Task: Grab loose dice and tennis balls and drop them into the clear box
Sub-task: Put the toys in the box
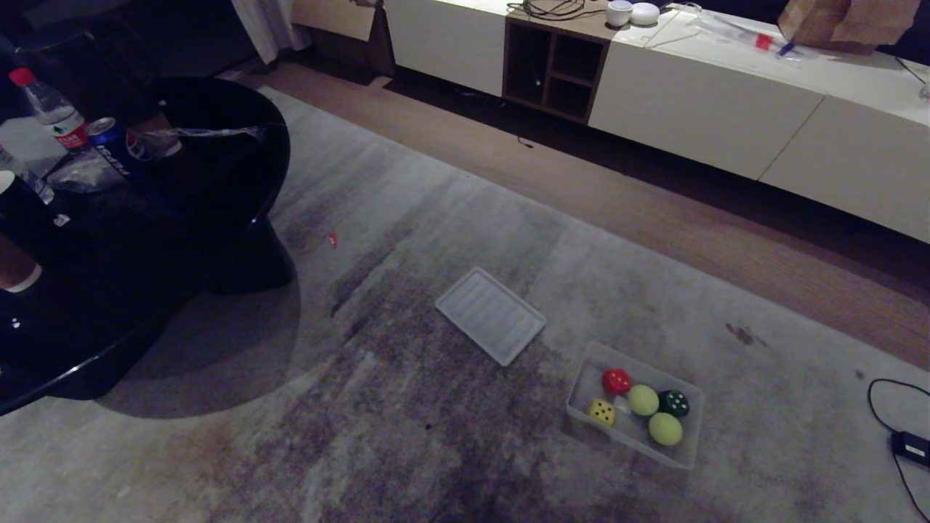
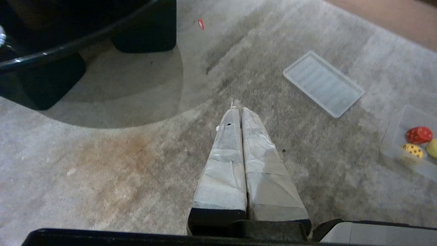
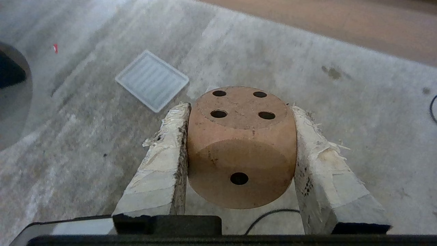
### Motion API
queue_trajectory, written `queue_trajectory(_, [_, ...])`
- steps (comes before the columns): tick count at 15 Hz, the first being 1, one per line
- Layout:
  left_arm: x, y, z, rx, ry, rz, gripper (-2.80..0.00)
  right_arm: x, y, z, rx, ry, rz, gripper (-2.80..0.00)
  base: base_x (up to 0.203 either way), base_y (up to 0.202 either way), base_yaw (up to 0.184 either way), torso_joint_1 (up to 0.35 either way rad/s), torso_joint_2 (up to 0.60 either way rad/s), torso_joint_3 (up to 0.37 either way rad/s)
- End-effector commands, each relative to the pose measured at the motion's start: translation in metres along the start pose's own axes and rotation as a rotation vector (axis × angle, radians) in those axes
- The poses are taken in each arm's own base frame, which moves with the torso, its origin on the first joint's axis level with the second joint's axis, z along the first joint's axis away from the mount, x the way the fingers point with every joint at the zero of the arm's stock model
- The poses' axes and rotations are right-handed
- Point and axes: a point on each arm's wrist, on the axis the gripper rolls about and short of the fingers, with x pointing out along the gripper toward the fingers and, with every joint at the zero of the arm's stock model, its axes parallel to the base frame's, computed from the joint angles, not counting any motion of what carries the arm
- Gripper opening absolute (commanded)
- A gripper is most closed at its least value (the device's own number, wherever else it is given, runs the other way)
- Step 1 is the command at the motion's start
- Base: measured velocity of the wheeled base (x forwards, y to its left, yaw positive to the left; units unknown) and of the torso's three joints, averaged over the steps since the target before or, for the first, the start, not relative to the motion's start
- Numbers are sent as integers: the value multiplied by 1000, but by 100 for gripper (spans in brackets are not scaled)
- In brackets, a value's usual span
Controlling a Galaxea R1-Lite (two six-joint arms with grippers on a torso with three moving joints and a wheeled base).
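A large grey carpet is seen under everything, and a round black table stands on its left part, with a water bottle and a blue can on top. A long white cabinet is placed along the far wall, beyond a strip of wooden floor. The flat ribbed lid lies on the carpet, apart from the clear box, which is set on the carpet to the right of it and nearer to the robot. Inside the clear box two tennis balls are found, together with a red die, a yellow die and a dark green die. A tan die with dark pips is clamped between the two fingers of the right gripper, above the carpet; its four-pip face is turned up and away from the wrist. The left gripper is held over bare carpet with its fingers pressed together and nothing between them. Neither arm is visible in the head view.
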Motion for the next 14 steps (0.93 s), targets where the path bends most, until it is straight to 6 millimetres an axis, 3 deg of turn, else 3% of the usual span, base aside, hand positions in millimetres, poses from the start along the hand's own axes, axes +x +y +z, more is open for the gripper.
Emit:
queue_trajectory(1, [0,0,0,-1,3,1,-280,1,0,-3,0,11,-2,-280,0,0,0,4,5,-204])
queue_trajectory(14, [0,0,0,2,3,0,-280,1,0,-3,-24,13,-2,-280,0,0,0,2,4,-199])
